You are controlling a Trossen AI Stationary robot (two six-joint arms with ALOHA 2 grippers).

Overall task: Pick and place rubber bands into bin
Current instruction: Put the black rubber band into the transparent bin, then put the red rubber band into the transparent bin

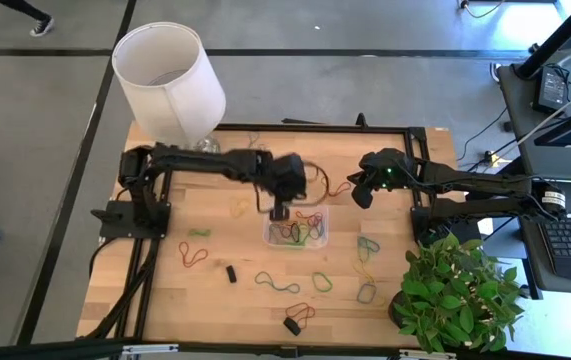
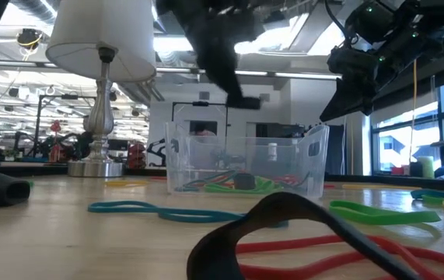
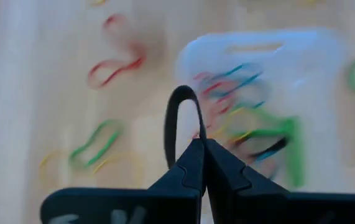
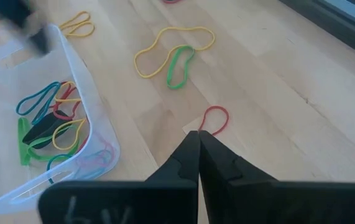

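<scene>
Left end effector [image 3: 199, 146], pinched shut on a black rubber band [image 3: 180, 121], hangs above the bin [image 1: 297, 230] at frame centre, presumably to drop it in; right end effector [image 4: 197, 140] shut, empty.

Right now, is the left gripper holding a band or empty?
Holding one: the left gripper is shut on a black band that loops out from its tips, beside the bin.

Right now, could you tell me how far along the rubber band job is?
Done: several bands lie in the bin. In hand: the left gripper, near the bin's edge, is shut on a black band. Left: many bands on the table. The right gripper hangs shut and empty.
</scene>
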